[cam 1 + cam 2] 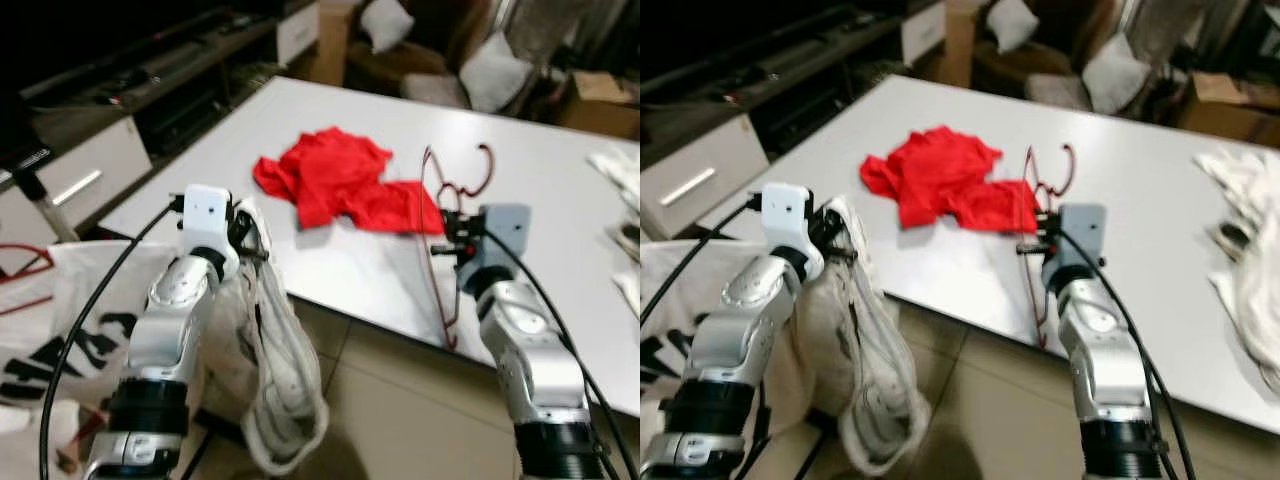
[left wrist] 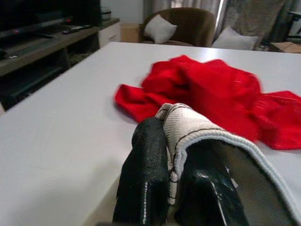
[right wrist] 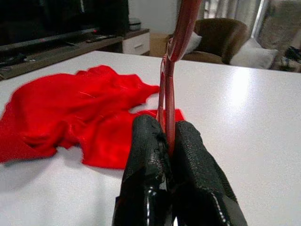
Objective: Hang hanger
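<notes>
Large white rectangular table [image 1: 560, 200]: near edge runs diagonally across the view, tiled floor below it. Open tabletop lies between the garments and the near edge.

Crumpled red cloth garment [image 1: 335, 180] lies flat mid-table, well back from the edge.

Off-white knit garment with dark trim [image 1: 270, 360] hangs from the left gripper beside the table's near edge, drooping toward the floor. Left gripper [image 2: 176, 174] has its fingers closed on the fabric's upper fold, just at the table edge.

Thin dark-red wire hanger [image 1: 450, 215] stands tilted beside the red garment, hook end up, lower end past the table edge. Right gripper [image 3: 171, 155] pinches its wire, fingers narrow.

White cloths [image 1: 1245, 240] lie at the table's right side.
</notes>
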